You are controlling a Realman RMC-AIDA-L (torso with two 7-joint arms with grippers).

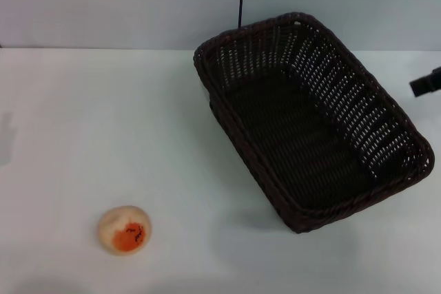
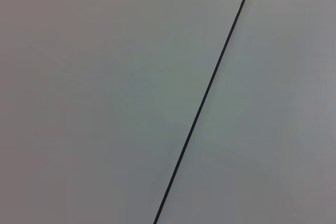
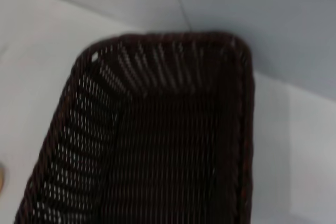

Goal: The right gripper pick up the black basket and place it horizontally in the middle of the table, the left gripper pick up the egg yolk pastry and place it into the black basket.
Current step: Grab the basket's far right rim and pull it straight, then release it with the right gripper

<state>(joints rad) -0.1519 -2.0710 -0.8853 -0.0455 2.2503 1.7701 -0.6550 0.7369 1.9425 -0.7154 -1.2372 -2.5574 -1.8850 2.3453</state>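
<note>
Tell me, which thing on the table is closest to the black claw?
The basket. The right gripper hangs just beside its far right rim, while the pastry lies alone across the table.

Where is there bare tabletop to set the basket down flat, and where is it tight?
Free: the wide white table left of the black basket, from the back wall down to the egg yolk pastry; also the front strip between pastry and basket. Tight: the right edge, where the right hand sits just beside the basket's rim.
</note>
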